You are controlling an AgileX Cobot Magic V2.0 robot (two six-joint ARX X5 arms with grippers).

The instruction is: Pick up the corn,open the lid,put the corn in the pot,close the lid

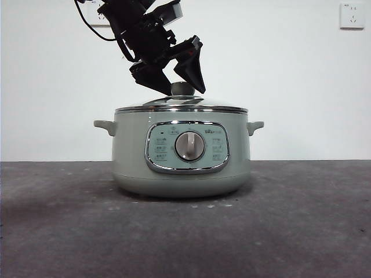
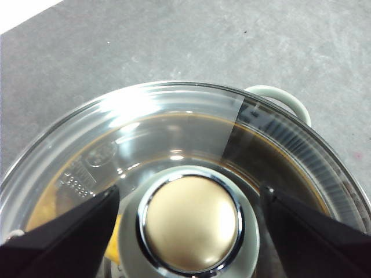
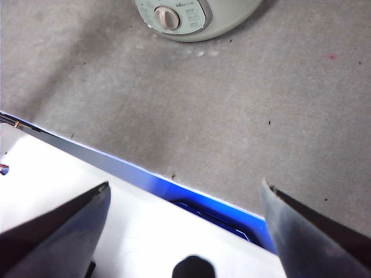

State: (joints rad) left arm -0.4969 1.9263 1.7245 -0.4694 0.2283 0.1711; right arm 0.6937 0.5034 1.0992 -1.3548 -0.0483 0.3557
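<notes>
The pot [image 1: 181, 162] is standing on the grey table [image 1: 301, 231] with the lid [image 1: 181, 106] sitting closed on it. The left gripper [image 1: 174, 81] is straddling the lid's knob [image 2: 191, 223], jaws spread wide on either side, not touching. Through the glass, only a yellow sliver of the corn [image 2: 116, 246] is showing, mostly hidden. The right gripper [image 3: 185, 214] is hanging wide open, well off beyond the table's edge.

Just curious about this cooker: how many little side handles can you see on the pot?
2: one handle sticks out on the pot's left side in the front view, the other handle on its right.
</notes>
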